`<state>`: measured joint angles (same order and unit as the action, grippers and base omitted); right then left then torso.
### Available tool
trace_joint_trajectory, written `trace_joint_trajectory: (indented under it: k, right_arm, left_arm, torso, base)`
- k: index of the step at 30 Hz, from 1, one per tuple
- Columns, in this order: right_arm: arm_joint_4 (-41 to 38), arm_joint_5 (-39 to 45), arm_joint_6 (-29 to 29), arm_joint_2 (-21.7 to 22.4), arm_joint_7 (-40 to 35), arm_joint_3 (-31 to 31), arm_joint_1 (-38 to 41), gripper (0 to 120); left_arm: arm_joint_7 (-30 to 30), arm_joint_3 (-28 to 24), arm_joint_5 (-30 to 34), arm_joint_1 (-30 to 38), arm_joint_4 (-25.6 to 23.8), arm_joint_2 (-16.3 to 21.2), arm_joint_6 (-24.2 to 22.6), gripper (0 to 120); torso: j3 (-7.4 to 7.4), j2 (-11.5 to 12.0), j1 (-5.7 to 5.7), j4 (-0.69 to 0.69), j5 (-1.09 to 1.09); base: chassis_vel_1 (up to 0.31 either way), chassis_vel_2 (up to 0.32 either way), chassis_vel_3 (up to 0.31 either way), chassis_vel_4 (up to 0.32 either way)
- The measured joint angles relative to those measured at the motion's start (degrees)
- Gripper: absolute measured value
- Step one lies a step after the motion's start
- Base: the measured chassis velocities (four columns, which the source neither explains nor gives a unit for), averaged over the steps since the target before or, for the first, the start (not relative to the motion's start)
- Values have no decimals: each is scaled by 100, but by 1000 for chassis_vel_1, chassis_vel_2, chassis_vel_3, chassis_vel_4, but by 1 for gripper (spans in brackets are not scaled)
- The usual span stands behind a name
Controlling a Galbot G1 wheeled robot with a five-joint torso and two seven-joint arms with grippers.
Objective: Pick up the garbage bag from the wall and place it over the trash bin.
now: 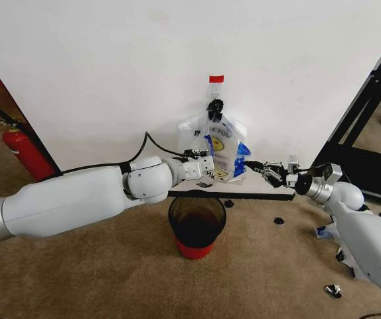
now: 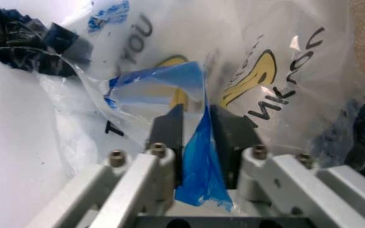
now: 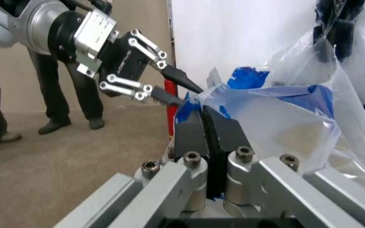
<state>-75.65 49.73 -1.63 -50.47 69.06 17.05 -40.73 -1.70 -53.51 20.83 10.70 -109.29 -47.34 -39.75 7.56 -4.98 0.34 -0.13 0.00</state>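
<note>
1. Fire extinguisher (image 1: 23,150): upright at the far left of the wall (image 1: 97,60), well apart from the work and idle.
2. Left hand (image 1: 209,167): reached across to the near edge of the garbage bag (image 1: 221,143), narrowed onto a blue fold of film, likely to spread one side of the mouth.
3. Garbage bag: hung by its handles from the black hook (image 1: 215,106) under the red tape strip (image 1: 216,78), its front pulled out from the wall, not yet lifted off.
4. Trash bin (image 1: 197,222): on the carpet directly below the bag, open-topped, placed for a short drop.
5. Right hand (image 1: 249,164): pinched tight on the opposite edge of the bag, thin film between the pads, mirroring the left for a two-sided pull.
</note>
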Motion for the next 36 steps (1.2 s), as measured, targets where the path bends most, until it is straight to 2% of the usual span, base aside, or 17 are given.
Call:
trace_joint_trajectory:
  k: [4,12,15,19,20,26,27,29,32,34,36]
  right_arm:
    - [-18,23,-9,20,-5,10,-21,0]
    - [-66,195,-9,69,-25,27,-55,0]
    - [-190,510,57,143,-66,53,-201,0]
    - [-537,998,208,393,-1,223,-801,0]
    - [-537,998,208,393,-1,223,-801,0]
    - [-916,879,152,656,341,506,-1715,0]
    - [-916,879,152,656,341,506,-1715,0]
    - [-1072,859,100,653,355,609,-1941,0]
    - [-1306,835,69,609,360,754,-2221,0]
    - [-1419,809,48,591,354,825,-2340,0]
    - [-1463,806,27,583,335,857,-2378,0]
  left_arm:
    - [24,16,15,4,3,18,11,0]
    - [75,178,114,-115,-80,112,125,0]
    - [240,498,394,-416,-130,214,374,0]
    - [646,1784,1177,-1647,-363,545,1038,0]
    - [646,1784,1177,-1647,-363,545,1038,0]
    - [880,3049,1424,-3910,-731,1129,1523,0]
    - [880,3049,1424,-3910,-731,1129,1523,0]
    - [968,3395,1409,-4430,-811,1132,1635,0]
    - [995,4191,1336,-5248,-971,1060,1741,0]
    - [995,4553,1298,-5585,-1088,1037,1796,0]
    - [992,4689,1277,-5711,-1146,1036,1833,0]
  torso:
    - [0,0,0,0,0]
    - [0,0,0,0,0]
    - [0,-1,0,0,0]
    - [-1,-1,0,-2,0]
    - [-1,-1,0,-2,0]
    - [-1,-1,-1,3,-4]
    - [-1,-1,-1,3,-4]
    - [-1,-1,-1,1,0]
    - [-1,-1,-1,-1,-1]
    - [-1,-1,-1,1,0]
    - [-1,-1,-1,1,-1]
  base:
    - [0,0,0,0]
    - [0,0,0,0]
    - [0,0,0,0]
    - [0,0,0,0]
    - [0,0,0,0]
    - [0,0,0,0]
    - [0,0,0,0]
    - [0,0,0,0]
    - [0,0,0,0]
    - [0,0,0,0]
    - [0,0,0,0]
